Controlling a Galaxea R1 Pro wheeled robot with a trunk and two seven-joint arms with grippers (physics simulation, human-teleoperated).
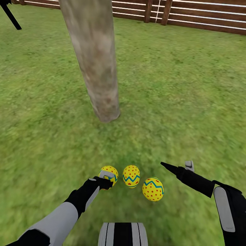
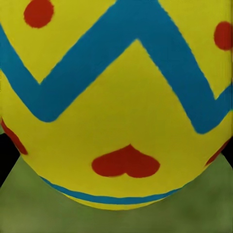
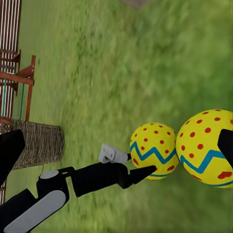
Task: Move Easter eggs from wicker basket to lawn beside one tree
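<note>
Three yellow Easter eggs with red dots and blue zigzags lie in a row on the lawn (image 1: 191,102), just in front of the tree (image 1: 95,61): left egg (image 1: 110,171), middle egg (image 1: 131,176), right egg (image 1: 152,189). My left gripper (image 1: 108,180) is at the left egg, open, a finger on each side. In the left wrist view that egg (image 2: 116,111) is very close, with grass below it and the black fingers (image 2: 6,162) at its sides. My right gripper (image 1: 178,166) hovers open, right of the eggs. The right wrist view shows two eggs (image 3: 153,145) (image 3: 204,145) and the wicker basket (image 3: 36,143) farther off.
A brown slat fence (image 1: 191,17) runs along the back. A dark slanted pole (image 1: 10,15) stands at the far left. A wooden frame (image 3: 19,77) stands by the fence beyond the basket. My base (image 1: 123,234) is close behind the eggs. Open grass lies to both sides.
</note>
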